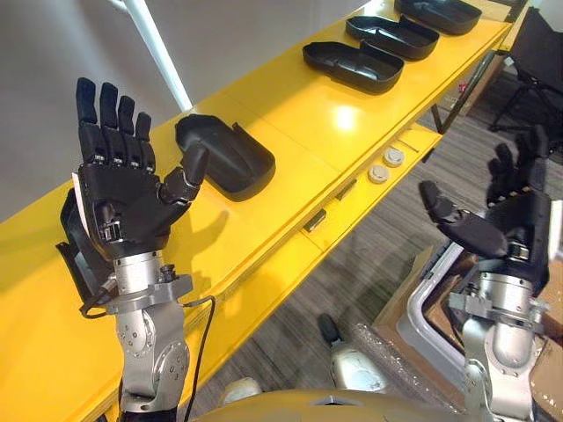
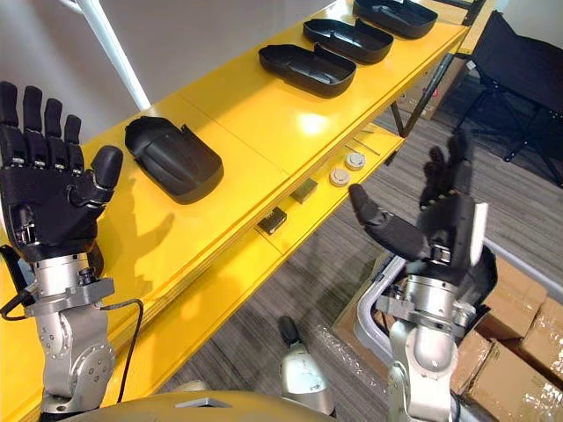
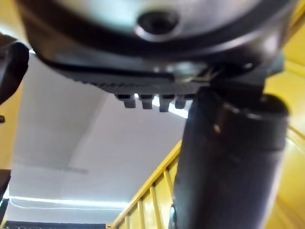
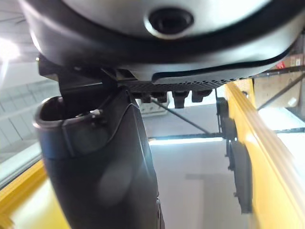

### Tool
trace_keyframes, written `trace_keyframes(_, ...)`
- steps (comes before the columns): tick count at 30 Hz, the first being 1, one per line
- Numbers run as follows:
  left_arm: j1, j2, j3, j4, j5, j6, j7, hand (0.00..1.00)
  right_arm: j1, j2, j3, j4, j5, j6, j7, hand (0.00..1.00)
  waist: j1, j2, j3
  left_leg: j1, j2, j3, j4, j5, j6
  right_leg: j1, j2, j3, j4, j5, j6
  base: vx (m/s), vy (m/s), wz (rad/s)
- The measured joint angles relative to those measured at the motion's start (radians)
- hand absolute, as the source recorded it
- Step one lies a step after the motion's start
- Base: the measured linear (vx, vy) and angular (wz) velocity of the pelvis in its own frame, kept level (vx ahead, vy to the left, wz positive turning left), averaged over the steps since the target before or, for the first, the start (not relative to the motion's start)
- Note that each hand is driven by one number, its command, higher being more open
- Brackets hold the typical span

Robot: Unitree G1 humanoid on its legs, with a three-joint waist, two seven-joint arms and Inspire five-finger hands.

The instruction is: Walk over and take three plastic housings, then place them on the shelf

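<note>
At the far left the left hand (image 1: pixel 130 209) stands raised above the near end of the yellow worktop (image 1: pixel 290 123), back facing the camera, fingers straight and together, thumb spread out to the side; it holds nothing. Just beside that thumb, a little farther along the worktop, lies the second-nearest plastic housing (image 1: pixel 224 156), a black shell resting hollow side up and touched by neither hand. Further along, well apart from it, three more black housings lie in a row with their hollow sides up: the third housing (image 1: pixel 354 67), the fourth housing (image 1: pixel 393 36) close behind it, and the fifth housing (image 1: pixel 440 12) at the far end. On a lower yellow ledge along the worktop's front edge sit two small round white discs (image 1: pixel 385 165) side by side. To the right, off the worktop and over the grey floor (image 2: pixel 264 316), the right hand (image 1: pixel 515 227) is held up, fingers extended upward and thumb pointing towards the worktop, empty. Cardboard boxes (image 2: pixel 519 343) lie on the floor below it, and a black chair (image 2: pixel 519 61) stands beyond
</note>
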Motion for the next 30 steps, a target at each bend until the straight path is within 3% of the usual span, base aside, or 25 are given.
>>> trace_keyframes(5,0.019,-0.002,0.030,-0.009,0.000,-0.003,-0.002,1.00,-0.038,0.000,0.036,0.004,-0.003,0.001,-0.005,1.00,0.025,-0.011,0.012,-0.050,-0.030,-0.002,0.039,0.004,-0.015,-0.041,-0.033,-0.002,0.002,0.043,0.012,-0.05,0.079,-0.03)
trace_keyframes(8,-0.009,-0.002,0.036,-0.007,0.001,-0.006,0.028,1.00,-0.114,-0.002,0.052,0.031,-0.011,0.001,-0.027,1.00,0.031,-0.022,0.069,-0.098,-0.034,-0.027,0.103,-0.014,-0.011,-0.060,-0.042,-0.010,0.007,0.052,0.024,-0.06,0.046,0.11)
trace_keyframes(11,-0.034,-0.001,0.035,-0.007,-0.008,-0.033,0.026,1.00,-0.139,-0.006,0.064,0.059,-0.011,0.001,-0.075,1.00,0.042,-0.014,0.104,-0.142,-0.034,-0.052,0.158,-0.033,-0.003,-0.078,-0.044,-0.026,0.029,0.051,0.024,-0.07,0.030,0.18)
trace_keyframes(15,-0.018,0.000,-0.018,-0.008,-0.046,-0.067,-0.051,1.00,-0.053,0.052,0.124,0.064,-0.011,0.023,-0.134,1.00,0.056,-0.023,0.146,-0.104,-0.036,-0.066,0.216,-0.067,0.001,-0.090,-0.008,-0.011,0.127,0.057,0.032,-0.07,0.031,-0.39)
trace_keyframes(17,-0.007,0.002,-0.065,-0.010,-0.041,-0.067,-0.062,1.00,0.040,0.110,0.133,0.042,0.009,0.023,-0.067,1.00,0.057,-0.043,0.190,-0.021,-0.034,-0.003,0.208,-0.074,0.009,-0.064,0.001,-0.057,0.176,0.057,0.032,-0.15,0.028,-1.03)
trace_keyframes(19,0.022,0.020,-0.070,-0.015,-0.017,-0.066,-0.055,1.00,0.111,0.116,0.137,0.032,0.038,0.022,0.018,1.00,0.033,-0.078,0.206,0.011,-0.044,0.054,0.205,-0.073,0.034,-0.049,-0.032,-0.121,0.166,0.038,0.018,-0.32,0.000,-0.91)
trace_keyframes(21,0.023,0.034,-0.035,-0.017,0.001,-0.062,-0.044,1.00,0.077,0.089,0.131,0.034,0.075,0.020,0.054,1.00,0.034,-0.056,0.204,-0.028,-0.011,0.130,0.171,-0.028,0.054,-0.167,-0.069,-0.274,0.359,-0.061,-0.074,-0.28,-0.001,-0.74)
trace_keyframes(22,0.023,0.033,-0.015,-0.017,0.000,-0.059,-0.043,1.00,0.052,0.078,0.134,0.038,0.075,0.019,0.054,1.00,0.041,-0.051,0.202,-0.036,-0.004,0.145,0.151,-0.006,0.054,-0.191,-0.083,-0.311,0.435,-0.082,-0.092,-0.20,-0.051,-0.69)
trace_keyframes(23,0.024,0.033,0.031,-0.017,-0.006,-0.046,-0.042,1.00,-0.013,0.053,0.162,0.064,0.073,0.008,0.046,1.00,0.051,-0.047,0.201,-0.042,0.016,0.165,0.107,0.038,0.048,-0.202,-0.122,-0.373,0.579,-0.141,-0.121,-0.11,-0.070,-0.49)
trace_keyframes(25,0.027,0.029,0.096,-0.017,-0.041,-0.014,-0.041,1.00,-0.132,0.037,0.225,0.155,0.064,-0.022,-0.010,1.00,0.080,-0.052,0.194,-0.072,0.060,0.176,0.080,0.090,0.031,-0.160,-0.233,-0.442,0.782,-0.247,-0.131,-0.13,-0.143,-0.39)
trace_keyframes(26,0.029,0.024,0.100,-0.015,-0.056,-0.012,-0.041,1.00,-0.156,0.038,0.240,0.178,0.062,-0.023,-0.027,1.00,0.093,-0.055,0.192,-0.085,0.069,0.176,0.080,0.100,0.021,-0.140,-0.269,-0.444,0.810,-0.259,-0.130,-0.11,-0.305,-0.31)
trace_keyframes(27,0.031,0.007,0.112,-0.002,-0.103,-0.006,-0.044,1.00,-0.193,0.048,0.262,0.220,0.015,-0.022,-0.063,1.00,0.125,-0.070,0.183,-0.120,0.091,0.175,0.092,0.122,-0.001,-0.083,-0.345,-0.433,0.811,-0.263,-0.125,-0.07,-0.311,-0.24)
trace_keyframes(30,0.087,-0.030,0.123,0.010,-0.244,0.015,-0.048,1.00,-0.167,0.072,0.269,0.240,-0.175,-0.007,-0.104,1.00,0.153,-0.076,0.180,-0.169,0.136,0.174,0.144,0.142,-0.030,0.047,-0.432,-0.466,0.603,-0.238,-0.088,-0.09,-0.434,-0.32)
